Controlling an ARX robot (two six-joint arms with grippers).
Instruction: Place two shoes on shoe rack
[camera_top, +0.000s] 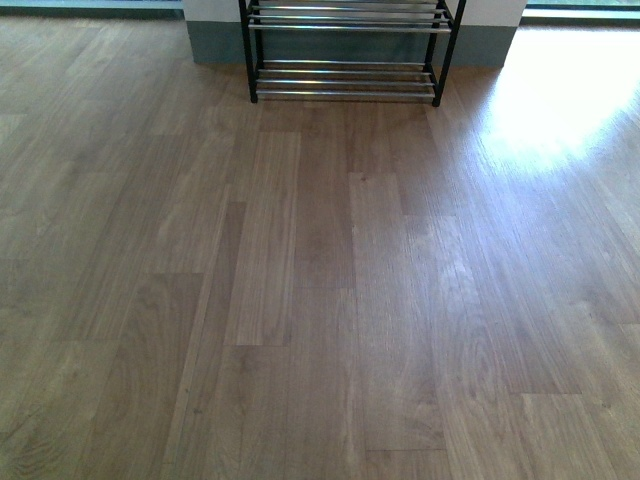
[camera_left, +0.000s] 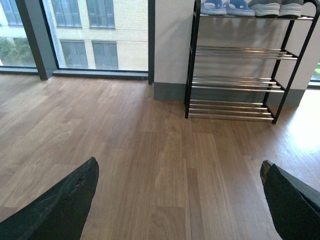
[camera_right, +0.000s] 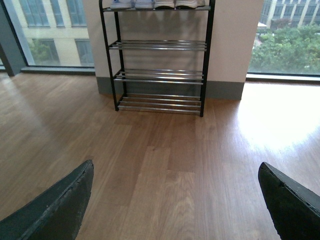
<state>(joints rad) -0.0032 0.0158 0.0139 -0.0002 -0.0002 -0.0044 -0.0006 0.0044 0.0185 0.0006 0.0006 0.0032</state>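
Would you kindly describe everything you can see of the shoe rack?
The shoe rack is a tall, narrow black frame with tiers of thin chrome bars, seemingly metal. It stands upright on the wooden floor against a pale wall section between windows. The three lower tiers look empty. The top visible tier carries shoes: two blue ones and a grey pair with white soles, cut off by the picture edge. Neither gripper touches it.

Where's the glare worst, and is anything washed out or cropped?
Front view: blown-out window glare on the brown wood-plank floor at upper right; the black metal shoe rack with chrome bars is cropped to its lower tiers. Right wrist view: softer bright patch on the floor right of the rack. Left wrist view: evenly lit, slight glare at far right.
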